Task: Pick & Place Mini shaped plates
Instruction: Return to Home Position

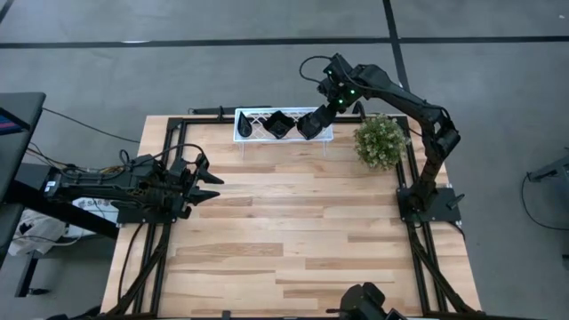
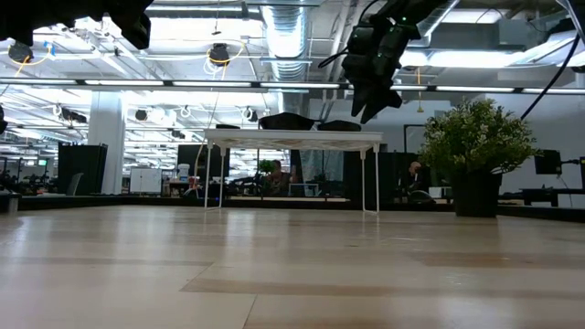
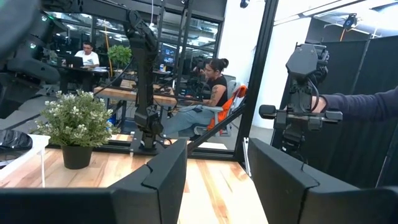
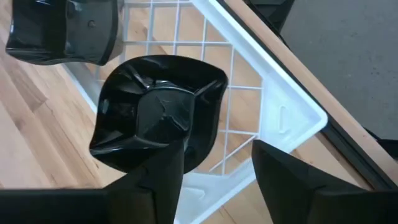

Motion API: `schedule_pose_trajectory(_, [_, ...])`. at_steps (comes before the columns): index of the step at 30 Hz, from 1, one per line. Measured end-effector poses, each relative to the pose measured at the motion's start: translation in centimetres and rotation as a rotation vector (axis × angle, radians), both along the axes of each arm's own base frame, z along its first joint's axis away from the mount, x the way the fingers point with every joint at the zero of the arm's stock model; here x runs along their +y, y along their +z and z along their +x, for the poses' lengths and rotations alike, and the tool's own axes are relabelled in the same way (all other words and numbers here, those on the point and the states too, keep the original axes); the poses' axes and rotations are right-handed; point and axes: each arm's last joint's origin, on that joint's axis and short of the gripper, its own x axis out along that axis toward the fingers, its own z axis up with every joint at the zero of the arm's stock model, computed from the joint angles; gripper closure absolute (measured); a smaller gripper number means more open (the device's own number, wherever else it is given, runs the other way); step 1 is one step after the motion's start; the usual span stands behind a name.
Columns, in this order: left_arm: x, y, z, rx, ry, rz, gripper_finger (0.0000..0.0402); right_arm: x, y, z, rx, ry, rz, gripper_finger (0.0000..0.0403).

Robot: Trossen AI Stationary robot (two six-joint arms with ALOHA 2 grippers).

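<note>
Standing near plates (image 1: 279, 125) on tray (image 1: 253, 135): plant (image 1: 380, 140)

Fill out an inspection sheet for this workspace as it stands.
Surface: wooden table, planks showing across the middle and near side.
Job's things: a leaf-shaped plate and two square plates sit on the white lattice tray at the far edge; none seen on the wood.
Clutter: potted plant right of the tray.
Hands: right hand open over the rightmost square plate, holding nothing; left hand open over the table's left side, holding nothing.
Cables: bundles along the left arm; a loop at the right wrist.
Surroundings: people seated at desks; a sleeve by a camera stand.
</note>
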Motion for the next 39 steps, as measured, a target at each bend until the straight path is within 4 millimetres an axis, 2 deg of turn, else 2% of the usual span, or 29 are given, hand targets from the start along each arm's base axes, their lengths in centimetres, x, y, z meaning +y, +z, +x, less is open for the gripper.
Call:
schedule_pose_trajectory(7, [0.0,0.0,0.0,0.0,0.0,0.0,0.0229,0.1,0.1,-0.1,-0.008,0.005,0.007,0.0232])
schedule_pose_trajectory(11, [0.0,0.0,0.0,0.0,0.0,0.0,0.0229,0.7,1.2,-0.6,-0.041,0.023,0.0,0.0254])
schedule_pose_trajectory(14, [0.0,0.0,0.0,0.0,0.0,0.0,0.0229,1.4,2.2,-1.1,-0.089,0.047,0.007,0.0288])
schedule_pose_trajectory(20, [0.0,0.0,0.0,0.0,0.0,0.0,0.0229,3.8,5.0,-2.1,-0.148,0.153,-0.092,0.0391])
schedule_pose_trajectory(32, [0.0,0.0,0.0,-0.001,0.0,0.0,0.0229,8.9,8.6,-3.7,-0.154,0.188,-0.251,0.0397])
schedule_pose_trajectory(39, [0.0,0.1,0.0,-0.005,0.0,-0.001,0.0229,10.9,9.0,-3.8,-0.117,0.198,-0.3,0.0399])
